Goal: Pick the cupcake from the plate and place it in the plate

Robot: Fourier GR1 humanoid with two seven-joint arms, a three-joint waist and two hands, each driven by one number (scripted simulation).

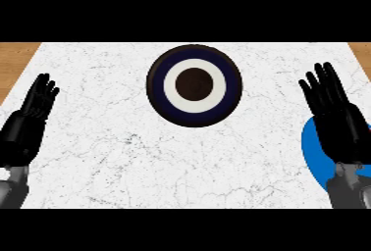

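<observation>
Two black hands, left hand (27, 125) and right hand (339, 120), with long slim segmented fingers and glossy dark palms. Below each wrist, a grey forearm of smooth metallic look.

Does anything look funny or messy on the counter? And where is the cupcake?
Nothing is spilled or broken. The odd part: no cupcake shows. The dark ringed plate holds none, and the blue plate is mostly hidden under the right hand, so I cannot tell what is on it. The left hand rests open at the left edge.
</observation>
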